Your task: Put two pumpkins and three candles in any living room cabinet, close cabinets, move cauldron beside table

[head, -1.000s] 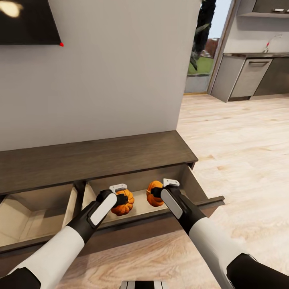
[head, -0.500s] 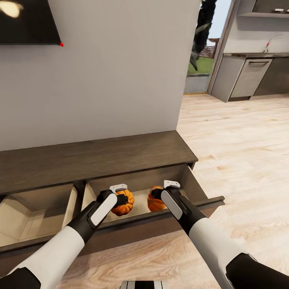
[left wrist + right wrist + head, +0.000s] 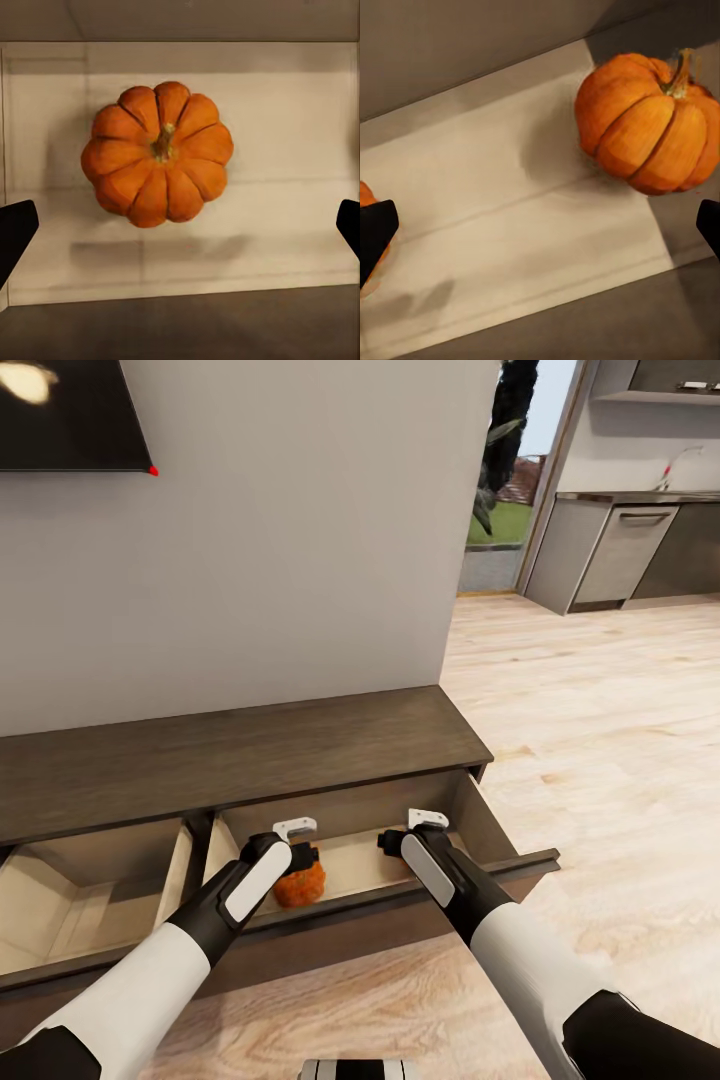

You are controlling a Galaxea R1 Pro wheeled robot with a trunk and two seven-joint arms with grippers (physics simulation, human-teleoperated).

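Just let go with both: a second ago each claw held a small ribbed orange pumpkin (image 3: 157,154). Now my left claw (image 3: 297,838) and right claw (image 3: 410,830) are spread empty over the long dark-brown wooden cabinet (image 3: 240,755), both pumpkins dropped into its open drawer. Candles next.

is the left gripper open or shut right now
Open. In the left wrist view the left gripper has its fingers spread wide, and the pumpkin lies free between them on the cabinet drawer floor.
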